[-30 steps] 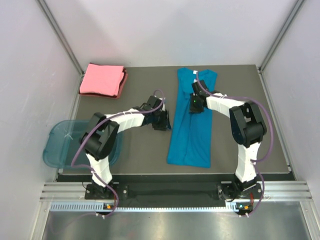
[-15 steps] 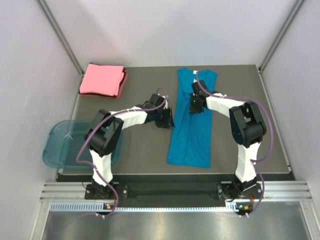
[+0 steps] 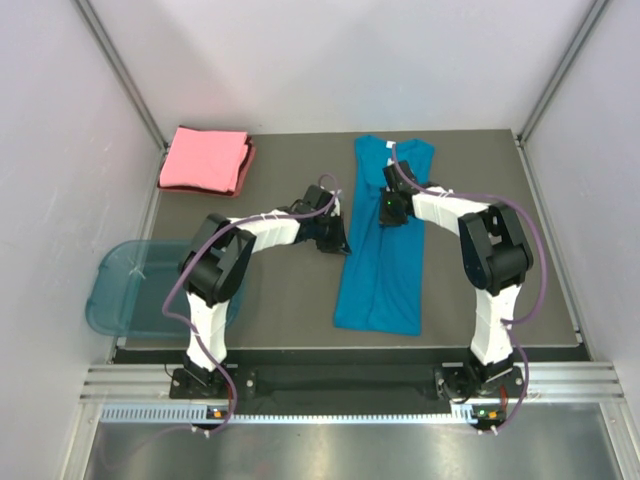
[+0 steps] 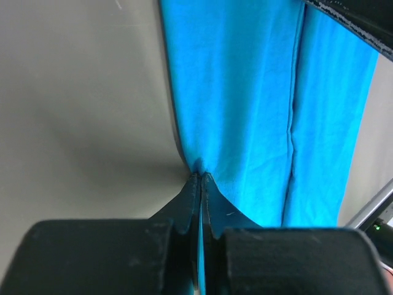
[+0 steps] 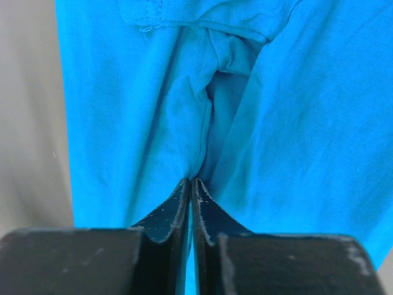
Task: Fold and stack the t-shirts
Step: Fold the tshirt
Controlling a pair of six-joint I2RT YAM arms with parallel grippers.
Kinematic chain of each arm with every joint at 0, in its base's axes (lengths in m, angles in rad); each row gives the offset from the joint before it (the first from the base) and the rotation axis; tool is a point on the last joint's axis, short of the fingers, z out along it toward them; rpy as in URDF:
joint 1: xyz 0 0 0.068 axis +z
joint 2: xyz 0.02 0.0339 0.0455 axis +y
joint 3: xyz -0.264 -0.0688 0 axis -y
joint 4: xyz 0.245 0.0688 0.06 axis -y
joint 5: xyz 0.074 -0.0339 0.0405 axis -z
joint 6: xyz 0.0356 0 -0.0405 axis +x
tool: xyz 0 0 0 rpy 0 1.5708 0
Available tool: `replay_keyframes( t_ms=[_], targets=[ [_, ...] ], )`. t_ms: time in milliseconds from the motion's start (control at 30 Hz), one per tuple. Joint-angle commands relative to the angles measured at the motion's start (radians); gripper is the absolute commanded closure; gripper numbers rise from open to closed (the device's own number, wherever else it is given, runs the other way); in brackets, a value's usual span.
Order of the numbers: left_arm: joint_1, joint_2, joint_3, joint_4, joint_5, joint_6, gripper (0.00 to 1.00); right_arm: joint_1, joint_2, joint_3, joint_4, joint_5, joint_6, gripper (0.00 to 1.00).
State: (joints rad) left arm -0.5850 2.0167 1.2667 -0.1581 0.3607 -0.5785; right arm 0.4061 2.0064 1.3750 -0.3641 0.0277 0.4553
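Note:
The teal-blue t-shirt [image 3: 380, 265] lies as a long narrow strip, folded lengthwise, right of the mat's middle. My left gripper [image 3: 339, 238] is at its left edge, and in the left wrist view the left gripper [image 4: 201, 177] is shut on a pinch of that edge of the teal cloth [image 4: 245, 92]. My right gripper [image 3: 386, 208] is over the shirt's upper part. Seen from the right wrist, the right gripper [image 5: 190, 181] is shut on a raised fold of the teal t-shirt [image 5: 307, 123]. The salmon-pink t-shirt [image 3: 206, 159] sits folded at the back left corner.
A translucent blue plastic tub [image 3: 125, 290] hangs over the mat's left edge beside the left arm. The dark mat [image 3: 290, 290] ends near the arm bases. Pale walls and metal posts close in the back and sides.
The left gripper slid right to the teal shirt's left edge and shut on it. The right gripper stayed in place, pinching tighter on the cloth.

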Motion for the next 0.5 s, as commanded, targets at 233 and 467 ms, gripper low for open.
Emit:
replay_keyframes(
  t_ms=[233,467],
  targets=[
    [0.002,0.027,0.029,-0.029,-0.042,-0.003,1.00,0.008,-0.006,-0.010,0.017,0.030,-0.006,1.00],
    [0.001,0.025,0.037,-0.063,-0.078,-0.006,1.00,0.003,-0.043,-0.022,0.007,0.086,-0.015,1.00]
  ],
)
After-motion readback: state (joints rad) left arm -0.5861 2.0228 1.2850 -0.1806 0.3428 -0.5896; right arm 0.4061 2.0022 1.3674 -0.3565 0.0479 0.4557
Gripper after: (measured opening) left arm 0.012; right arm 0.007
